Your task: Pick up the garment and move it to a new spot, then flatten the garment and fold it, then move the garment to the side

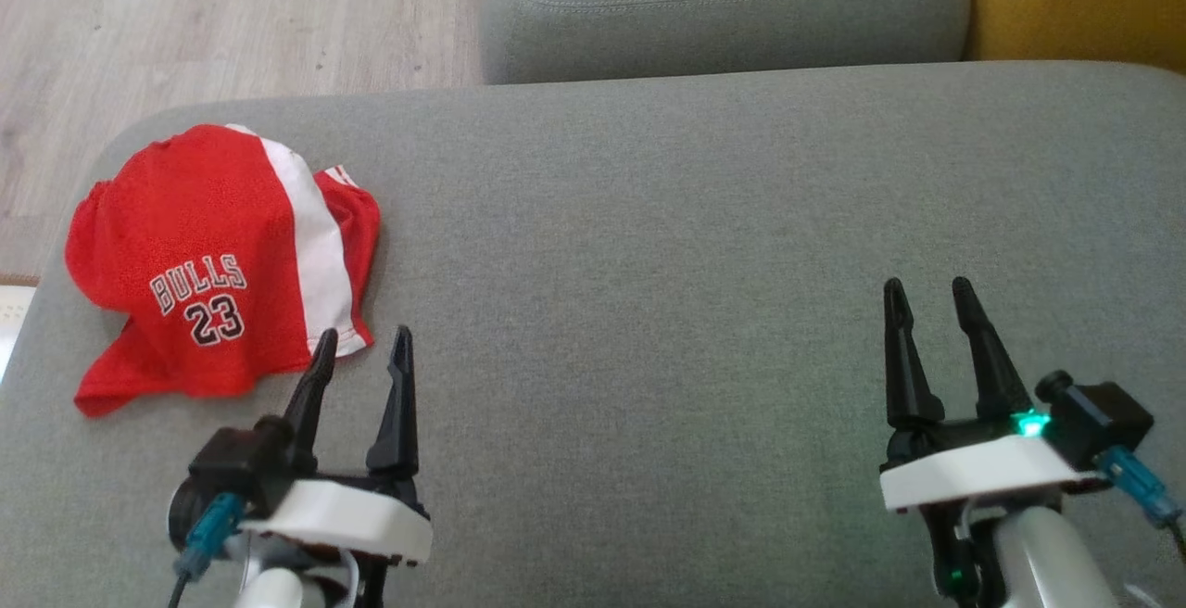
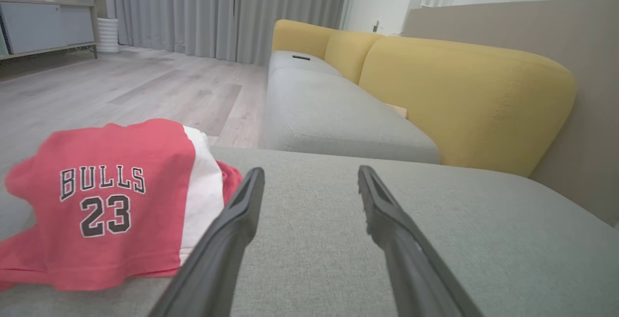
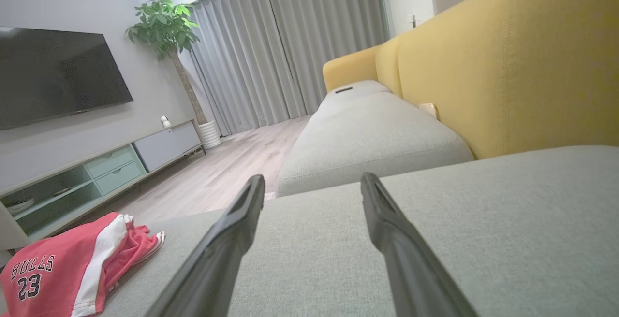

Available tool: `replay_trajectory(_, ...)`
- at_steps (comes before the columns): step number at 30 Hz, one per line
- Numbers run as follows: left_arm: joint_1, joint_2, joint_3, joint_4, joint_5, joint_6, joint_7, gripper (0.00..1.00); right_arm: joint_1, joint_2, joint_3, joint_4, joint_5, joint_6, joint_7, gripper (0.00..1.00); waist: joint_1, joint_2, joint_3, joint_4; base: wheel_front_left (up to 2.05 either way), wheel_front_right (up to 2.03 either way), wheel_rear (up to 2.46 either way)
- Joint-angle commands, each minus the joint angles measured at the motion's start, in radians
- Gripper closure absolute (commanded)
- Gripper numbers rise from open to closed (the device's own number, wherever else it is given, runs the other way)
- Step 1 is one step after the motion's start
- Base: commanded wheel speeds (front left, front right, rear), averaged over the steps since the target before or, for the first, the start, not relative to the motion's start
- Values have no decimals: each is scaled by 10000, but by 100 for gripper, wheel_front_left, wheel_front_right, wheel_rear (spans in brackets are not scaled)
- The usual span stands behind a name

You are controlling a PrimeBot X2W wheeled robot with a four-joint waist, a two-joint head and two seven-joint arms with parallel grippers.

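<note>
**Head view:** A red jersey [image 1: 213,265] lies bunched in a low mound at the left end of a grey sofa seat [image 1: 649,247], close to the rounded edge above the wooden floor [image 1: 232,15]. The left gripper [image 1: 363,335] hovers just beside the hem, fingers parted and holding nothing. The right gripper [image 1: 928,285], also parted and empty, sits well apart across the seat.

**Left wrist view:** The jersey [image 2: 106,201] lies left of the open fingers, its white stripe nearest. The mesh cloth looks light, limp and probably a little slick (likely to sag and slide once lifted). The raised fold along the stripe, or the loose hem, seems the best place to pinch.

**Right wrist view:** The jersey [image 3: 63,268] shows at lower left. A yellow backrest [image 3: 508,65] rises to the right, with a television [image 3: 58,75] and a plant [image 3: 162,22] far off. Bare grey seat lies between the grippers and the jersey. The nearby seat edge looks like the main risk.
</note>
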State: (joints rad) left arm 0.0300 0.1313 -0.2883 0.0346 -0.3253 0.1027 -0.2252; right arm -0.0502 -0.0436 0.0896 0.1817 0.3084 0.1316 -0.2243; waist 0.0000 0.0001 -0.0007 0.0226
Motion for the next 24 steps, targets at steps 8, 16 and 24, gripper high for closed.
replay_trajectory(8, -139, -515, 873, 777, 1159, -1159, -341, 0, -292, -65, 554, 373, -130, -9, -350, 0, 0, -1, -57, -63, 0, 0, 0)
replay_trajectory(16, -275, -761, 1404, 1090, 1443, -1674, -366, 0, -407, -66, 582, 615, -126, -9, -375, 0, 0, -1, -72, -63, 0, 0, 0)
replay_trajectory(24, -236, -805, 1551, 1034, 1510, -1812, -366, 0, -406, -66, 614, 698, -61, -9, -375, 0, 0, -1, -93, -21, 0, 0, 0)
